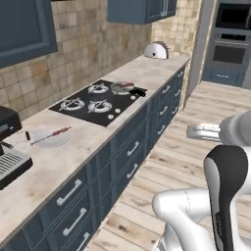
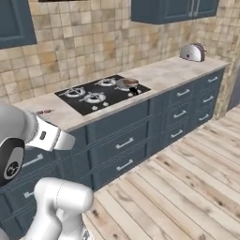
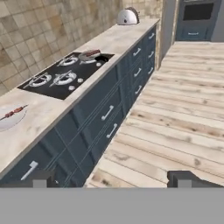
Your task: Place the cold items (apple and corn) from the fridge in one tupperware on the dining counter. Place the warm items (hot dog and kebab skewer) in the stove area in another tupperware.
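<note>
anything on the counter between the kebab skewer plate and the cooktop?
Bare counter between the plate holding the kebab skewer and the cooktop, clearest in the left base view.

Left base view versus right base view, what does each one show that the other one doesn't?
Left base view alone: the coffee machine at the counter's near end, the plate under the kebab skewer, and the wall oven. Right base view alone: more of the wood floor. Both: cooktop, its pan, toaster, blue drawers.

The white arm is raised and bent at its dark elbow, and the tool (image 3: 112,178) is held empty, its fingertips (image 3: 186,178) spread wide.
</note>
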